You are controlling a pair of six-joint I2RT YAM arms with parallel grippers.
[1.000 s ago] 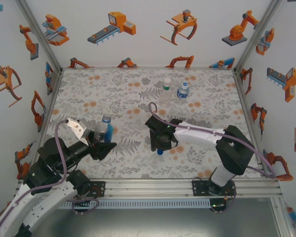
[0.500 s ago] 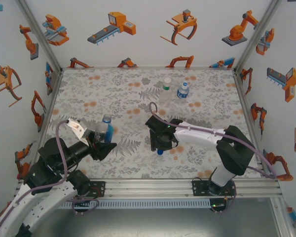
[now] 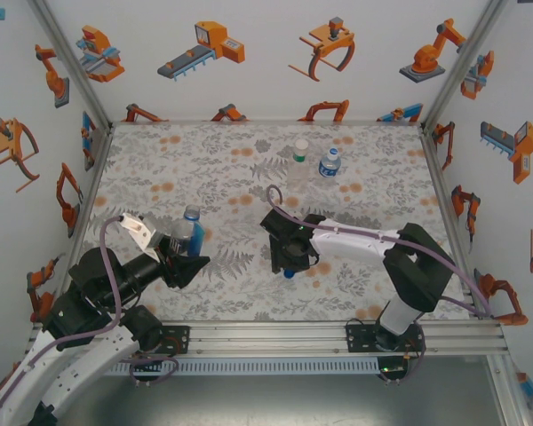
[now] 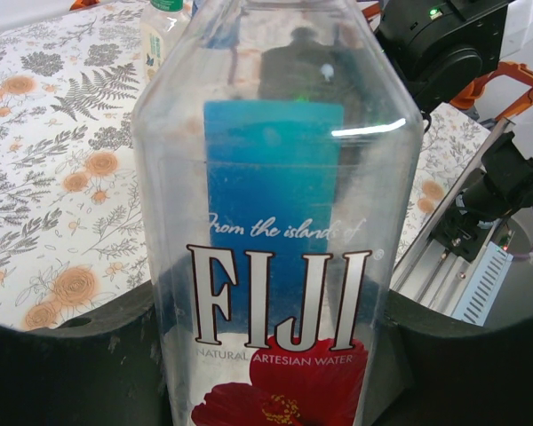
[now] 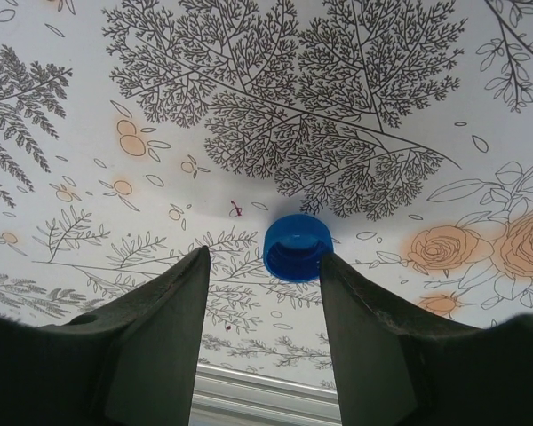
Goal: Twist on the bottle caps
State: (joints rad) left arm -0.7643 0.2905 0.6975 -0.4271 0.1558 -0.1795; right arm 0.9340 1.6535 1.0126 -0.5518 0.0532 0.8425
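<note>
The small round blue plastic screw cap point(image 5: 298, 248) lies flat on the table, its open, hollow side facing my right wrist camera. From above I see it as a blue dot point(image 3: 288, 273) in the near middle of the table, just under the right gripper point(image 3: 289, 256). That gripper point(image 5: 263, 284) is spread wider than the cap. Its two dark fingers point(image 5: 160, 328) reach down on either side, and the cap sits between their tips. The right-hand tip is close against the cap, but I cannot tell whether it touches. Well to the left, the slim clear plastic bottle with the blue label point(image 4: 280, 266) stands upright in the left gripper point(image 4: 271, 382), clamped low on its body. White FIJI lettering and a red flower face the wrist camera. From above, this bottle point(image 3: 188, 232) is near the table's left edge, with the left gripper point(image 3: 179, 253) closed around it. At the far side stand the taller clear bottle with the green label point(image 3: 299, 158) and the squat clear bottle with the blue label point(image 3: 330, 165), close together and both white on top. Everything but the bottle in the left gripper rests on the white floral-print table cover point(image 3: 204, 169).
</note>
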